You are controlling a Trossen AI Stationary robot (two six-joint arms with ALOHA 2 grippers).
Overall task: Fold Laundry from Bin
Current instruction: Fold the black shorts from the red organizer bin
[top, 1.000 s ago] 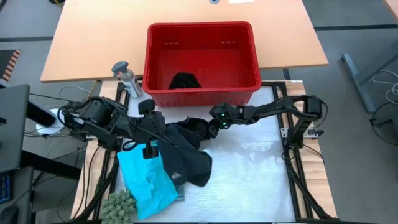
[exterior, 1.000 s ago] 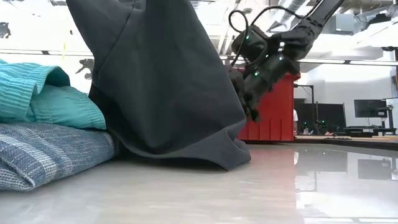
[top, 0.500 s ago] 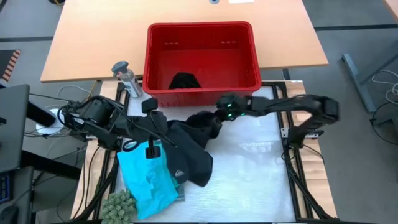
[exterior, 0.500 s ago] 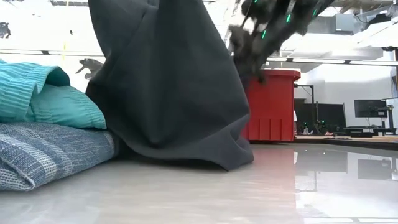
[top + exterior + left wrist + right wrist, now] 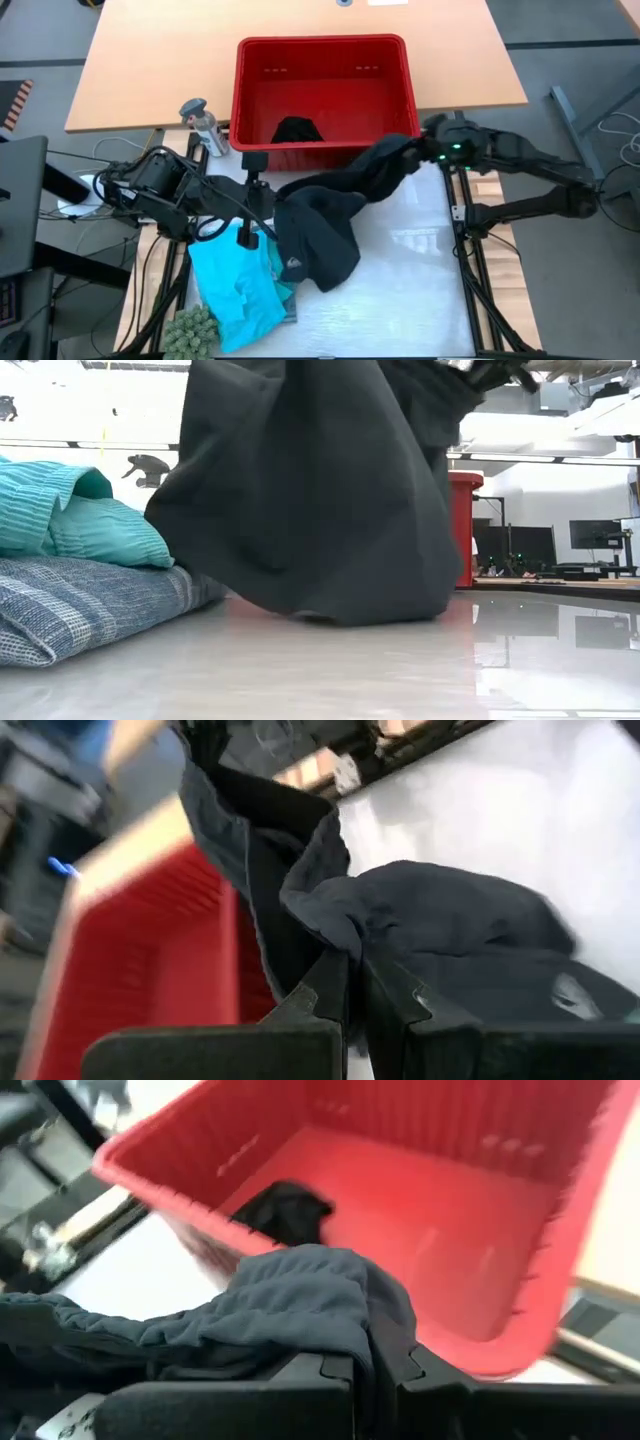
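Slippage is the main worry: the black garment (image 5: 325,215) hangs between two small pinches, and if the arms draw apart faster than the cloth can unbunch, a corner could pull free of either hold and drop back into a heap. The right gripper (image 5: 418,150), at centre right of the high view just off the red bin's (image 5: 324,52) lower right corner, has its jaws closed on one bunched end, as its wrist view shows. The left gripper (image 5: 248,187), left of centre just below the bin's front wall, has its jaws drawn narrow on another fold of the same garment. A second risk, to my eye, is that the raised span snags the bin's rim or drags across the turquoise garment (image 5: 237,290) at lower left and disturbs that stack, since the black cloth overlaps it. In the low view the black garment fills the middle of the frame as a hanging drape whose hem touches the white table (image 5: 410,290), beside the turquoise piece lying on a blue-grey striped garment (image 5: 80,600). Another black item (image 5: 298,130) sits inside the bin.
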